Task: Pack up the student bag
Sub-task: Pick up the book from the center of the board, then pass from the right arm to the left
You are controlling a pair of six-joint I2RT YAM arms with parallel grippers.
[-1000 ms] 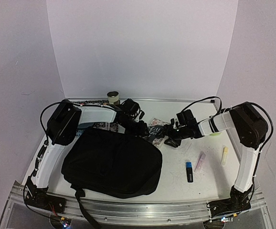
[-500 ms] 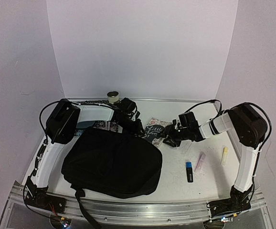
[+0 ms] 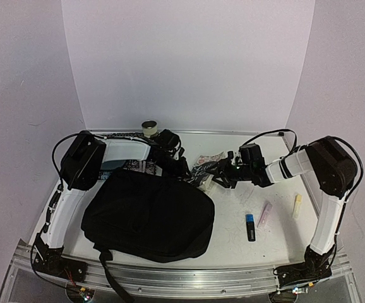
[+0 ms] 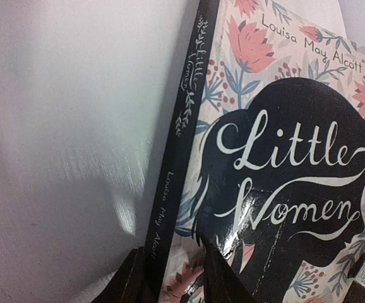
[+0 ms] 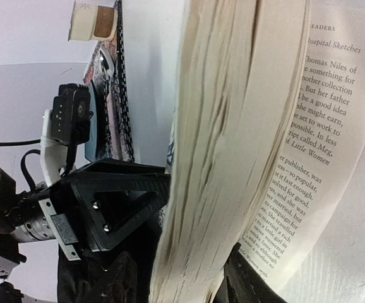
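The student bag is a floppy black backpack lying flat at the front left. Behind its far right corner, both grippers hold a "Little Women" paperback tilted up off the table. My left gripper is shut on the book's spine end; its fingers straddle the dark spine, with the floral cover beside it. My right gripper is shut on the page block, one finger on the back cover. The left gripper shows beside the pages.
A blue-capped black marker, a pink pen and a yellow highlighter lie at the right front. A tape roll stands at the back wall. A patterned item lies under the left arm.
The book has risen from lying near flat to tilted on edge. My right gripper has moved up with it. My left gripper has shifted slightly left.
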